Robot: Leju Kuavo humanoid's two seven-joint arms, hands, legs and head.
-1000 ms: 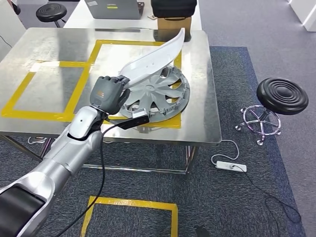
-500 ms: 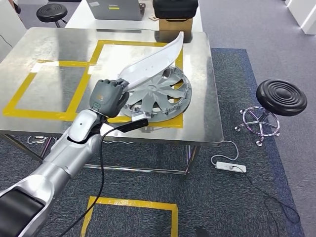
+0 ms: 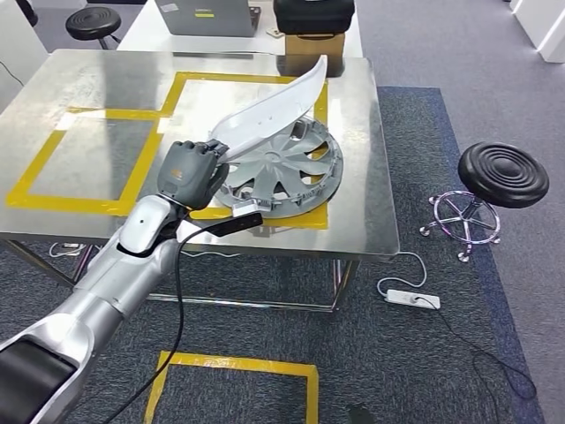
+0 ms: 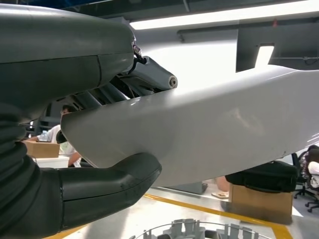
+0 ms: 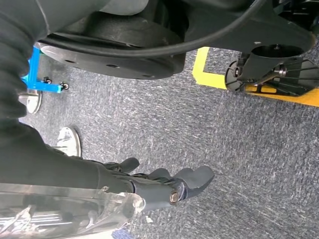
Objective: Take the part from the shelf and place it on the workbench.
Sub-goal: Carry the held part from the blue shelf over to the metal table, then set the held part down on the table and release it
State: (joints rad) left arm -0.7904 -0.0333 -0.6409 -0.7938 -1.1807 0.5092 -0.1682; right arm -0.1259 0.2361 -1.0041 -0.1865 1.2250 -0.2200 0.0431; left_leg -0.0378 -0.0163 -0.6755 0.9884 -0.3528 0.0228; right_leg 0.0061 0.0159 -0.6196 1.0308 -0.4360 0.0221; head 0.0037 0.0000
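A long, curved white part (image 3: 273, 110) slants up over the steel workbench (image 3: 100, 88), and my left hand (image 3: 190, 172) grips its lower end. It hangs above a silver hubcap (image 3: 293, 168) that lies flat inside a yellow-taped square near the bench's front right. In the left wrist view my thumb (image 4: 109, 184) and the fingers clamp the white part (image 4: 226, 129), with the hubcap's rim (image 4: 203, 230) below. My right hand (image 5: 161, 181) hangs over the carpet with its fingers stretched out, holding nothing.
A black stool (image 3: 504, 172) stands to the right of the bench, with a power strip (image 3: 413, 298) and cable on the carpet. A cardboard box (image 3: 312, 40), a black case (image 3: 313, 13) and a laptop (image 3: 203, 16) sit behind the bench. Yellow tape (image 3: 233, 367) marks the floor.
The whole picture shifted a little a second ago. My left hand still grips the white part in much the same place above the hubcap.
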